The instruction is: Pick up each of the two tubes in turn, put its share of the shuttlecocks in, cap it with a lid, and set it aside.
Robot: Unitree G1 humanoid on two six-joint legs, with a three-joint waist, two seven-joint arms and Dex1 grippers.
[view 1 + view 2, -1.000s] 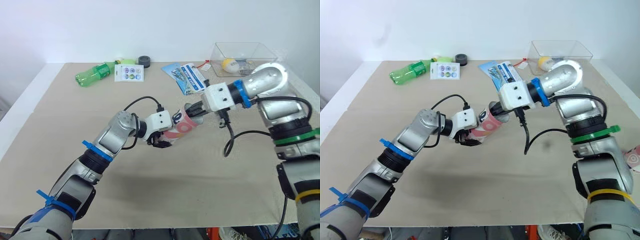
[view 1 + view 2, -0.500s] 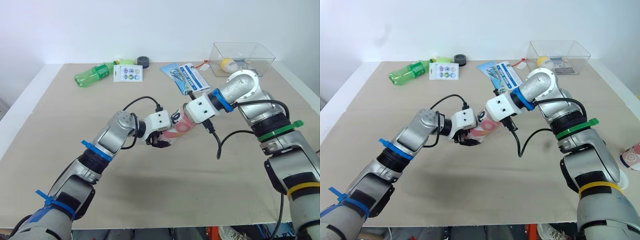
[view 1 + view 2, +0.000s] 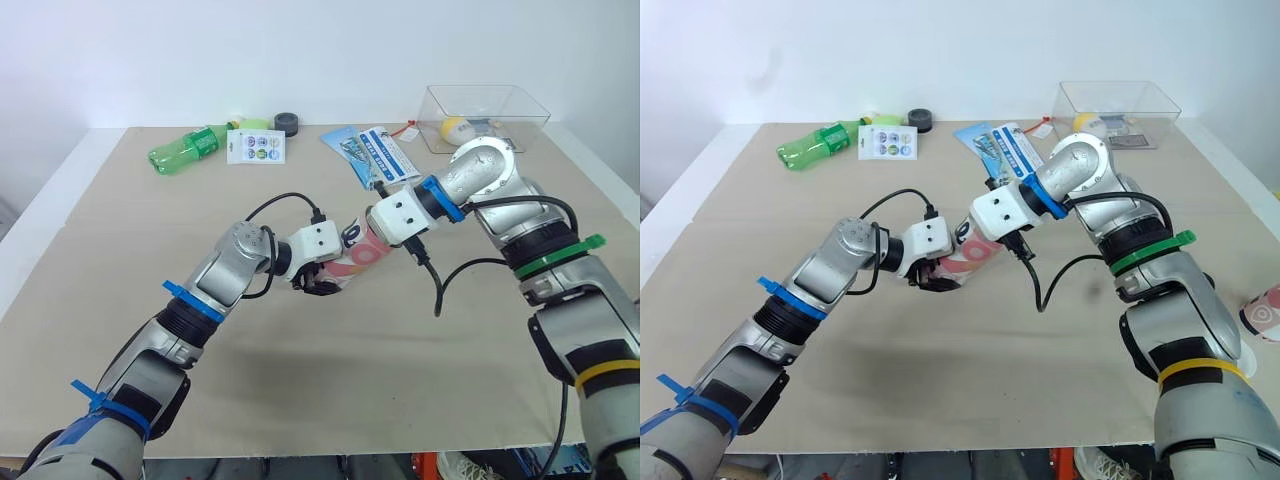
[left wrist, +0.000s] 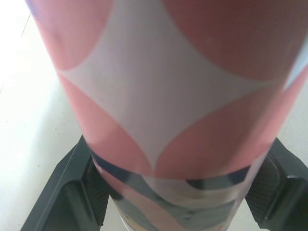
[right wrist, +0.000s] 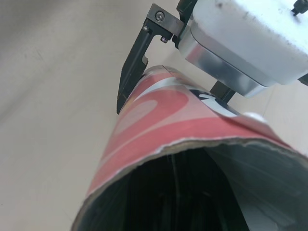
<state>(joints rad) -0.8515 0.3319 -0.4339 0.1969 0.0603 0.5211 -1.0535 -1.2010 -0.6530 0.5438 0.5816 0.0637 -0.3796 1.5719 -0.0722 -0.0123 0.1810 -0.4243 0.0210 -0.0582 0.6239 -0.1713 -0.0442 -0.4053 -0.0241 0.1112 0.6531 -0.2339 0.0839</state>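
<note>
Over the counter (image 3: 400, 380) the left gripper (image 3: 320, 285) has its jaws pinching a pink-and-white tube (image 3: 362, 252), print unreadable, while the right gripper (image 3: 378, 225) meets its mouth, grip impossible to tell.

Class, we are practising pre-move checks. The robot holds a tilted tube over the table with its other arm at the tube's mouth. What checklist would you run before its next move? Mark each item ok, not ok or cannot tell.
1. Left end effector clamps the tube from both sides: ok.
2. Tube mouth open, no lid on it: ok.
3. Right end effector sits at the tube mouth: ok.
4. Shuttlecock inside the tube: cannot tell, the interior is dark.
5. Cable hanging from the right wrist is clear of the tube mouth: ok.
6. Lid ready for capping: cannot tell; the black round object at the far edge may be one.
</note>
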